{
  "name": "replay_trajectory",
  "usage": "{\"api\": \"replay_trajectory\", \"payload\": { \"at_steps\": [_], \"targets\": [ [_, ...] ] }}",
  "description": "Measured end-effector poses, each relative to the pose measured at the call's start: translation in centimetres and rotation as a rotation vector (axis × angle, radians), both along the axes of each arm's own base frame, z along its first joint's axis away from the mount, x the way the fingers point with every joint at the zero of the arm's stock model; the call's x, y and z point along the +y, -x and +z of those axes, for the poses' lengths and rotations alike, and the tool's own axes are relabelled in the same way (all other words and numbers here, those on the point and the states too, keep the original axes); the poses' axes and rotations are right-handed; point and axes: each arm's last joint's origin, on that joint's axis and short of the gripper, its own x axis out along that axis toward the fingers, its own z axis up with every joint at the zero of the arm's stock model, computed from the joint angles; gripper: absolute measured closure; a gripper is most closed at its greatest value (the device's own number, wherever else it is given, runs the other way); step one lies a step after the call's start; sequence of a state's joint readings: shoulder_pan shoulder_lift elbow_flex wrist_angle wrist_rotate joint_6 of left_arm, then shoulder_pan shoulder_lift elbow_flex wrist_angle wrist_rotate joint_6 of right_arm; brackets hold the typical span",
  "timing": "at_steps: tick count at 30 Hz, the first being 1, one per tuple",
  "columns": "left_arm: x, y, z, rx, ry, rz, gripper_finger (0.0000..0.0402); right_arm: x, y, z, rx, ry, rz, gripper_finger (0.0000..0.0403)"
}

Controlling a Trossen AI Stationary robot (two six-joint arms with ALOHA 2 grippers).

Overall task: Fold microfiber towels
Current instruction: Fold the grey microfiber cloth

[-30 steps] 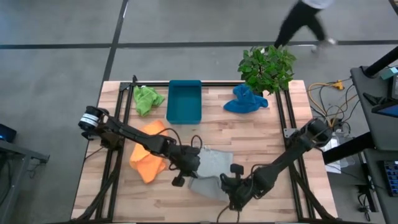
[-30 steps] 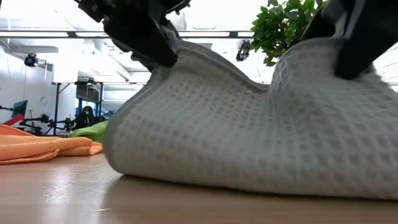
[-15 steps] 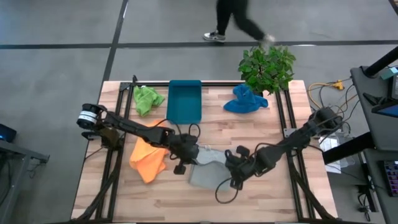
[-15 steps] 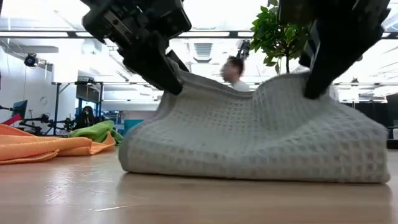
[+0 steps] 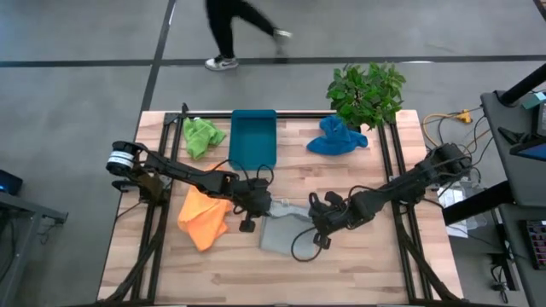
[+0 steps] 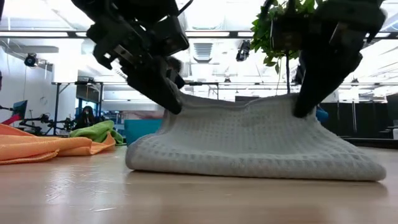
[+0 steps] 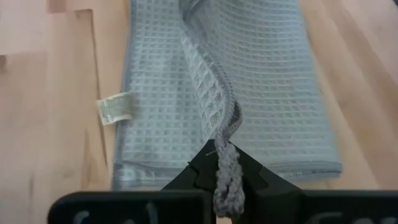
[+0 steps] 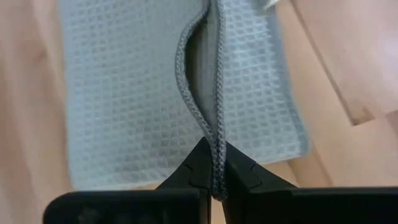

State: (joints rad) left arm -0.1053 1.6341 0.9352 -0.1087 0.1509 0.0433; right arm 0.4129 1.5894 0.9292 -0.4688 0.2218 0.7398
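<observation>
The grey towel (image 5: 281, 232) lies folded over near the table's middle, and its near fold (image 6: 249, 167) rests on the wood. My left gripper (image 5: 258, 207) is shut on the upper layer's left corner. My right gripper (image 5: 320, 224) is shut on its right corner. The orange towel (image 5: 203, 217) lies crumpled at the left. The lime green towel (image 5: 201, 135) lies at the far left, and the blue towel (image 5: 337, 136) is bunched at the far right. My left gripper pinches the towel's hemmed edge (image 7: 225, 163) at its left corner between its two fingers, slanting down from above. The corner is held a little above the table (image 6: 177, 102), and the cloth slopes down to the fold. My right gripper pinches the hemmed edge (image 8: 216, 163) at the right corner between its two fingers, slanting down from above. The corner is raised (image 6: 298, 107), and the edge sags slack between the two grippers.
A teal tray (image 5: 253, 139) stands at the far middle. A potted plant (image 5: 367, 92) stands at the far right corner. Black frame rails (image 5: 162, 170) run along both sides of the table. A person (image 5: 230, 26) walks on the floor beyond the far edge.
Both grippers have gone toward the table's far edge and down, still shut on the grey towel's edge. That edge has been carried over the rest of the cloth, which is now folded over and lower. The near fold has stayed on the table.
</observation>
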Motion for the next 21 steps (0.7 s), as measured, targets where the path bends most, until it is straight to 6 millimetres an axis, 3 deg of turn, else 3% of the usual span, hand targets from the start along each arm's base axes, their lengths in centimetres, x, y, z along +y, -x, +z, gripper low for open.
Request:
{"api": "replay_trajectory", "payload": {
  "at_steps": [12,21],
  "targets": [
    [0.5,-0.4,0.2,-0.048,0.0,0.019,0.0402,-1.4,0.0,-0.8,0.04,-0.005,0.003,0.0394],
    [0.5,-0.8,-1.5,-0.003,-0.029,0.021,0.0401,-1.9,0.3,-1.4,0.062,-0.016,-0.032,0.0384]
  ]
}}
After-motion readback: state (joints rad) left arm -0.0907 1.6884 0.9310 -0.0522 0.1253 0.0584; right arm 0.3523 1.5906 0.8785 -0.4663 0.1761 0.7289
